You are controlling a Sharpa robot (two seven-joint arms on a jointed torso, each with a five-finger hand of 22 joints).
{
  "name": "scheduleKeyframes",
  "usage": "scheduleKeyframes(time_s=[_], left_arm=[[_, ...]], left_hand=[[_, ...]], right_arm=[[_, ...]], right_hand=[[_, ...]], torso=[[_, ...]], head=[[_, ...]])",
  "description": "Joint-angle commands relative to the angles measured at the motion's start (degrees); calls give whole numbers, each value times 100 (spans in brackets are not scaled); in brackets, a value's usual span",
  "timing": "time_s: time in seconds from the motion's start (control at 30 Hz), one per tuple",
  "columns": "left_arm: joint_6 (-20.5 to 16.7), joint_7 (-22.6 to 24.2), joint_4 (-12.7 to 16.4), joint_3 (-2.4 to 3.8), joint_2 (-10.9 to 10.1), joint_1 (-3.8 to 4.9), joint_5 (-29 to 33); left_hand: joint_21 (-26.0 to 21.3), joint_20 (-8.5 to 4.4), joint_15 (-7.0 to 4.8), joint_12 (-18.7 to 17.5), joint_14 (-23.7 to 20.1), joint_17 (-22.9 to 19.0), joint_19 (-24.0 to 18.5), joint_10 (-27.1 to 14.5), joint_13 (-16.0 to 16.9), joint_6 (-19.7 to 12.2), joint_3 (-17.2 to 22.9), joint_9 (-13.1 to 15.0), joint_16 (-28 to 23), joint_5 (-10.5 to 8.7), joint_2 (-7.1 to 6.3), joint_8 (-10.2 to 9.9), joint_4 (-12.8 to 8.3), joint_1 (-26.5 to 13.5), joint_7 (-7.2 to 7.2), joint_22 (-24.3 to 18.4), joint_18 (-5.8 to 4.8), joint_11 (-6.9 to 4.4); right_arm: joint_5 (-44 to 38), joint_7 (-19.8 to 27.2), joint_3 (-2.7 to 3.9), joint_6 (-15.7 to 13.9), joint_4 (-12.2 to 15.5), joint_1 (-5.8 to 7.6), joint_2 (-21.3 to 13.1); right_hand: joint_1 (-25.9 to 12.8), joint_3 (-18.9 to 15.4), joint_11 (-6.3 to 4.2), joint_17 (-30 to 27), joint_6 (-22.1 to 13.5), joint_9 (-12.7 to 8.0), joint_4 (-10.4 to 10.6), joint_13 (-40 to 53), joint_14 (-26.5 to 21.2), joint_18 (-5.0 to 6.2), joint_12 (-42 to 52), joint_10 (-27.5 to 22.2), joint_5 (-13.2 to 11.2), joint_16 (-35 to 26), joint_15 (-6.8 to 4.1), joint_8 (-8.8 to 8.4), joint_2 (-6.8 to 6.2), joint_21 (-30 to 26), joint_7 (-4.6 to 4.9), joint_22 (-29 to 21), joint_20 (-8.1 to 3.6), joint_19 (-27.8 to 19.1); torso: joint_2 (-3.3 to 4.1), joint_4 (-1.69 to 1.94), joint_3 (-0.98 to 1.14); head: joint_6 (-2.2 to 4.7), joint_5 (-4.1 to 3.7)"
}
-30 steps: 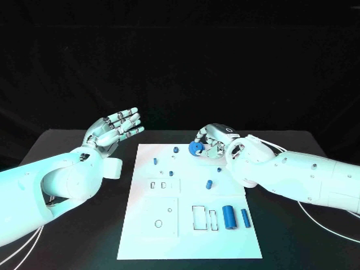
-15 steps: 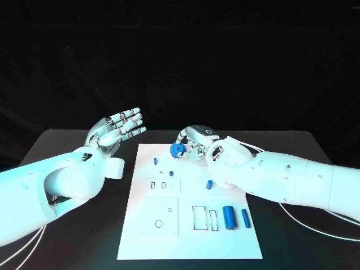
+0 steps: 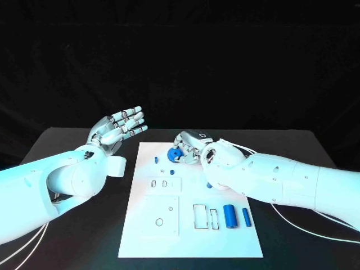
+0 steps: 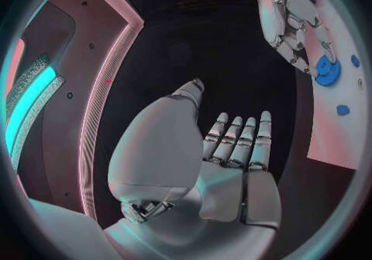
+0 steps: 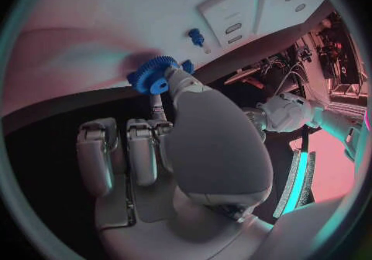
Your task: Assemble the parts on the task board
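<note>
The white task board (image 3: 188,236) lies in the middle of the black table. My right hand (image 3: 194,145) hovers over the board's far end and pinches a blue gear (image 3: 174,152) low above the surface; the gear (image 5: 151,77) sits at the fingertips (image 5: 177,77) of that hand (image 5: 194,142). My left hand (image 3: 120,126) is raised beside the board's far left corner, palm up, fingers spread, holding nothing. From the left wrist, the right hand (image 4: 291,18) and the gear (image 4: 327,71) are seen over the board (image 4: 329,139).
Small blue pegs (image 3: 156,160) (image 3: 170,171) (image 3: 209,184) stand on the board's far half. Two blue cylinders (image 3: 229,216) (image 3: 246,217) lie at its near right beside rectangular slots (image 3: 198,217). A peg (image 5: 196,36) stands near the gear.
My right hand has carried the gear leftward and slightly lower over the board's far end. The left hand has barely moved.
</note>
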Motion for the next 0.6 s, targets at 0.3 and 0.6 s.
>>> scheduleKeyframes(time_s=[0.3,0.6], left_arm=[[98,28,4,4,13,6,-14],[99,19,4,4,12,7,-14]], left_hand=[[21,0,-9,-35,-13,-5,42,-34,-8,53,-26,2,3,-22,12,11,-11,36,445,8,22,-6],[21,0,-9,-35,-13,-5,42,-34,-8,53,-26,2,3,-22,12,11,-11,36,445,8,22,-6]], right_arm=[[-136,24,-2,292,-201,-40,134],[-140,28,-2,242,-399,-45,240]], right_hand=[[-63,51,-12,1401,13,-2,6,1509,584,-39,22,585,-45,19,-14,-37,-5,25,-10,1508,-15,600],[-131,122,26,1374,-74,-35,3,1509,578,-39,22,585,-79,13,18,-148,-67,25,37,1508,10,600]], torso=[[-3,-9,3],[1,-9,5]], head=[[-6,7],[4,8]])
